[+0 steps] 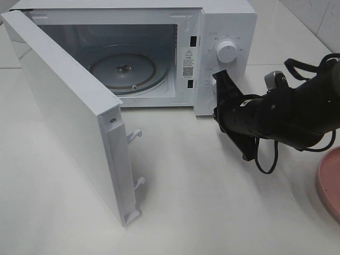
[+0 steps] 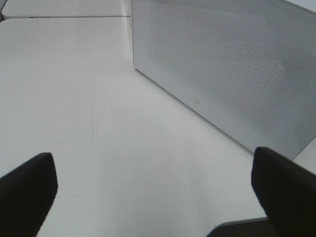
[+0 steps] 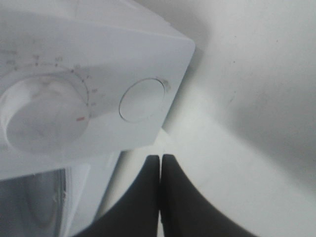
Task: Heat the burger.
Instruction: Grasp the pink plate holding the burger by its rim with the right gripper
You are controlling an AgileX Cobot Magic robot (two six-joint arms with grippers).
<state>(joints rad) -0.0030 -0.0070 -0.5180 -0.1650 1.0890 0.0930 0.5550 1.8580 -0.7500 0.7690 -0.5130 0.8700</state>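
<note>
The burger is out of view in all three views. The white microwave (image 1: 226, 24) stands at the back with its door (image 1: 69, 106) swung wide open to the left; the glass turntable (image 1: 123, 69) inside is bare. My right gripper (image 1: 218, 81) is shut with nothing in it, its tips just in front of the lower part of the control panel. In the right wrist view the right gripper (image 3: 160, 165) sits just off the round button (image 3: 143, 99) beside the lower dial (image 3: 44, 111). My left gripper (image 2: 155, 177) is open and holds nothing, well above the table, facing the door's outer face (image 2: 232, 64).
A pink plate (image 1: 330, 180) lies at the right edge of the table, partly cut off. The upper dial (image 1: 227, 51) is above my right gripper. The open door juts far forward over the table's left half, its latch hooks (image 1: 136, 135) pointing right.
</note>
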